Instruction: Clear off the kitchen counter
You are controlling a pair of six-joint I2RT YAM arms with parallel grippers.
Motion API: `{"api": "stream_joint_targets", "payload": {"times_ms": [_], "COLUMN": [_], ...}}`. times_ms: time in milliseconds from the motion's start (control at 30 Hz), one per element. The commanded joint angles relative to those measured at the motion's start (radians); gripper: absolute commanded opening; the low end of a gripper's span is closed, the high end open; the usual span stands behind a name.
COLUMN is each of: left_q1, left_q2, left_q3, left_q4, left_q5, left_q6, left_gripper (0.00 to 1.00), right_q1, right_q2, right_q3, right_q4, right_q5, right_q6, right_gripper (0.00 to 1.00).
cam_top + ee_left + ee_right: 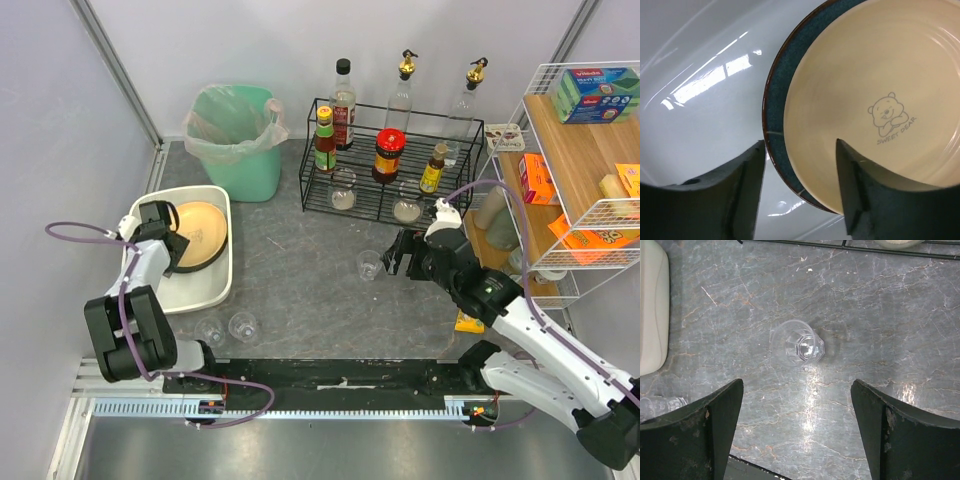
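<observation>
One small glass (799,346) stood just ahead of your wide-open right claw (796,386) on the tabletop (890,315), so you needed to centre it before closing.

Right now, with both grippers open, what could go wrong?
1. The right gripper, open, points at the small clear glass on the kitchen counter; an off-centre descent could tip it.
2. The left gripper straddles the rim of the cream plate in the white tub; pulling out sideways might drag or chip it.
</observation>
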Motion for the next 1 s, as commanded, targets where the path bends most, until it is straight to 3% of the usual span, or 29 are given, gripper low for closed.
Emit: {"api": "stream_joint_targets", "payload": {"times_ms": [0,233,333,567,733,867,967], "left_q1": [0.002,0.000,0.000,-0.049,-0.200,-0.415,-0.504], "left_q2": [-0.081,-0.166,-0.210,-0.235,-0.229,-0.229,-0.232], "left_q3": [-0.050,-0.032,-0.003,0.109,0.158,0.184,0.189], "left_q4": [0.076,0.047,0.028,0.009,-0.015,-0.004,-0.001], "left_q5": [-0.036,-0.030,-0.008,0.245,0.352,0.432,0.478], "left_q6": [-0.054,-0.032,0.015,0.239,0.291,0.347,0.371], "left_gripper": [0.70,0.86,0.89,0.89,0.89,0.89,0.89], "right_q1": [-0.003,-0.003,-0.003,-0.001,0.005,0.045,0.094], "right_q2": [0.027,0.071,0.085,0.122,0.179,0.240,0.284], "right_q3": [-0.002,0.009,0.030,0.072,0.083,0.084,0.093], "right_q4": [0.015,0.021,0.019,0.027,0.032,0.061,0.084], "right_q5": [-0.009,-0.020,-0.032,-0.098,-0.138,-0.144,-0.127], "right_q6": [-0.013,-0.036,-0.067,-0.194,-0.262,-0.296,-0.316], "right_gripper": [0.95,0.95,0.95,0.97,0.97,0.97,0.97]}}
